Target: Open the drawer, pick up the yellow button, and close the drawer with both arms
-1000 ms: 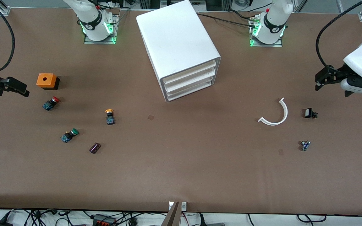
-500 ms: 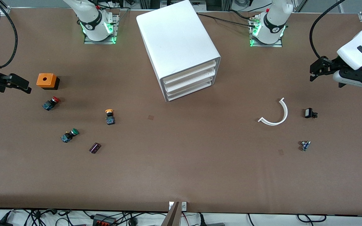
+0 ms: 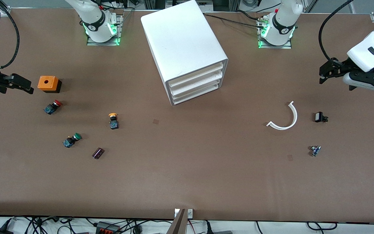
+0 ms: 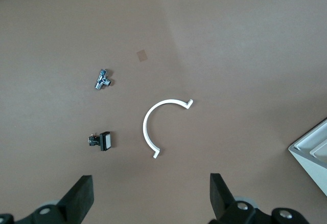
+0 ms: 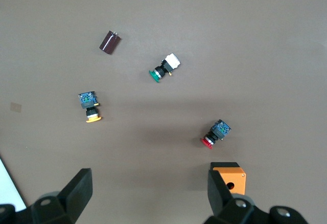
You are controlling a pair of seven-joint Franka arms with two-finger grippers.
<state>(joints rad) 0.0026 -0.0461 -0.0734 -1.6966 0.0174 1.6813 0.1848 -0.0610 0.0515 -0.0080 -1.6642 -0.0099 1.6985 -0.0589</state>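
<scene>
While both arms hang high at the table's ends:
Left gripper (image 3: 326,72): spread wide, empty.
Right gripper (image 3: 21,85): spread wide, empty, beside orange box (image 3: 48,83).
Drawer (image 3: 196,75): shut.
Button (image 3: 113,120): on table, toward right arm's end.

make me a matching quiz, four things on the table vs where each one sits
Things:
1. orange box
2. yellow button
3. white arc
4. cabinet

Places:
A. between the two arm bases, all drawers shut
B. toward the left arm's end, beside a small black part
C. toward the right arm's end, just farther from the front camera than the red button
D. nearer the front camera than the cabinet, toward the right arm's end

Pairs: 1-C, 2-D, 3-B, 4-A
</scene>
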